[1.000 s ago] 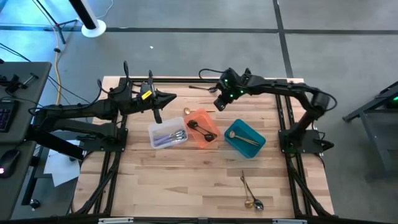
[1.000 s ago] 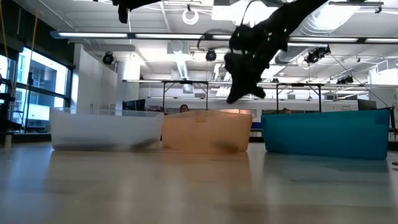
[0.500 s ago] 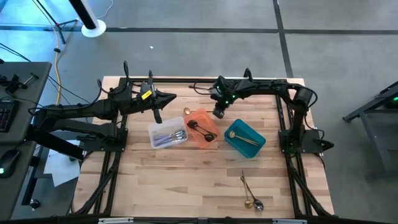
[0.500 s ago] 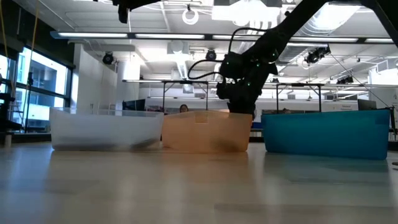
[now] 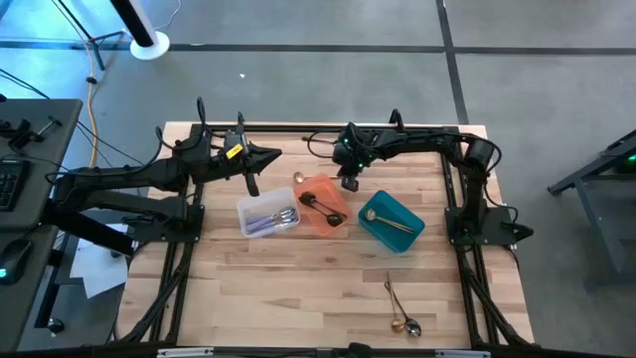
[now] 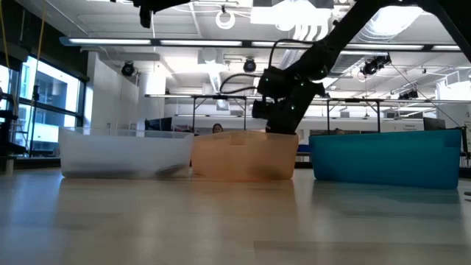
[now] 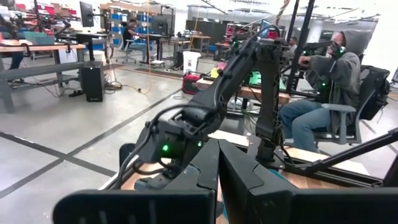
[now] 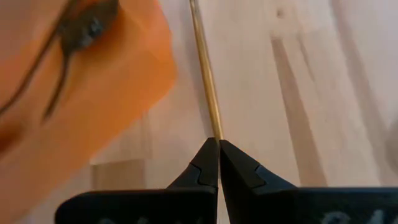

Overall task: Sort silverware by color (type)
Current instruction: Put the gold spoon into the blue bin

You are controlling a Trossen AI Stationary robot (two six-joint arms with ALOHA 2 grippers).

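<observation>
Right end effector [image 8: 213, 144] is shut over the gold utensil's [image 8: 205, 81] thin handle (light, stiff, slippery); no grip yet.

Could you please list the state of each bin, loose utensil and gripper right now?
clear bin: holds silver pieces
orange bin: holds black pieces
teal bin: holds a gold piece
gold spoon: on table beside orange bin
right gripper: jaws shut at spoon handle
left gripper: shut, waiting

Gold spoon [image 8: 204, 74] lies flat on the wood (black spoons [image 5: 323, 206] binned, orange).
</observation>
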